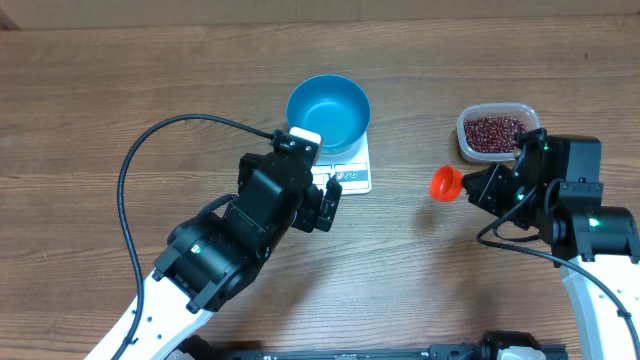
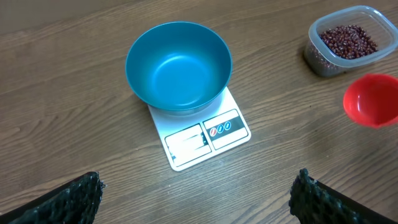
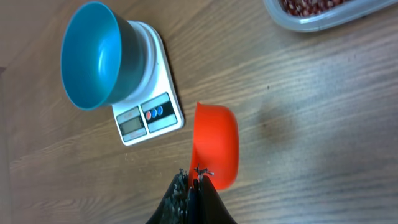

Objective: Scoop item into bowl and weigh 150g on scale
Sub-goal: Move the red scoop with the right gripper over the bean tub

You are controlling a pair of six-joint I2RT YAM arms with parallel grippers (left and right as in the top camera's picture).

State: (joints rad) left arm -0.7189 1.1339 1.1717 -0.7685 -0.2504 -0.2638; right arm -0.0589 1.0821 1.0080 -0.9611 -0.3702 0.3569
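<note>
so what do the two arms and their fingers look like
Left arm: black boxy housings on a white lower link, with a black cable looping off it. Right arm: the same black and white, with green lights and a shorter black cable. The left fingers are black and knobbly, the right fingers black too.

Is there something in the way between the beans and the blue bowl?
Nothing visible. Only bare table lies between the beans and the bowl on the scale; the red scoop in the right gripper is off that line.
</note>
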